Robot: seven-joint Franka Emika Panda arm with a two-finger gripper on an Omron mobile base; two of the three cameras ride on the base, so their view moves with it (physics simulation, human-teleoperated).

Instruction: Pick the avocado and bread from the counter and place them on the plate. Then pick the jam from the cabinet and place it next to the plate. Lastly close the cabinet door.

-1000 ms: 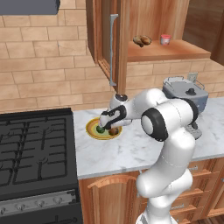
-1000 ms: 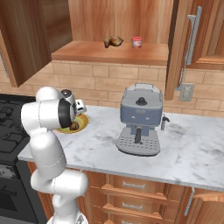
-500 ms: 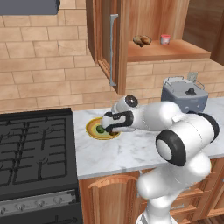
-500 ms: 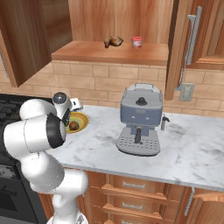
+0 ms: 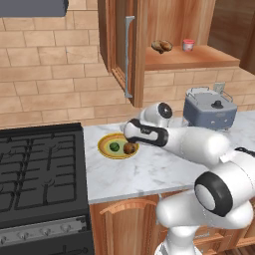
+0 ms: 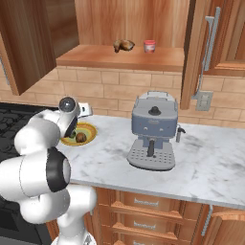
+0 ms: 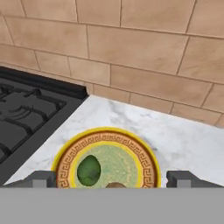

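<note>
Already the avocado [image 5: 114, 147] and bread [image 5: 129, 148] lie on the plate [image 5: 106, 143], bread at three o'clock; the pincer [image 7: 112, 179] gapes empty. The jam [image 5: 188, 45] waits inside the cabinet [image 5: 199, 59], its door [image 5: 118, 45] open.

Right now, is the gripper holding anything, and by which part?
Nothing is held. The gripper is open, its fingertips spread wide above the plate. The avocado and the bread lie on the plate.

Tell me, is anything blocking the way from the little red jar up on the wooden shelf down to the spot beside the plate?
Nothing visible does. The small red jam jar stands on the open cabinet shelf; bare marble lies beside the yellow-rimmed plate.
</note>
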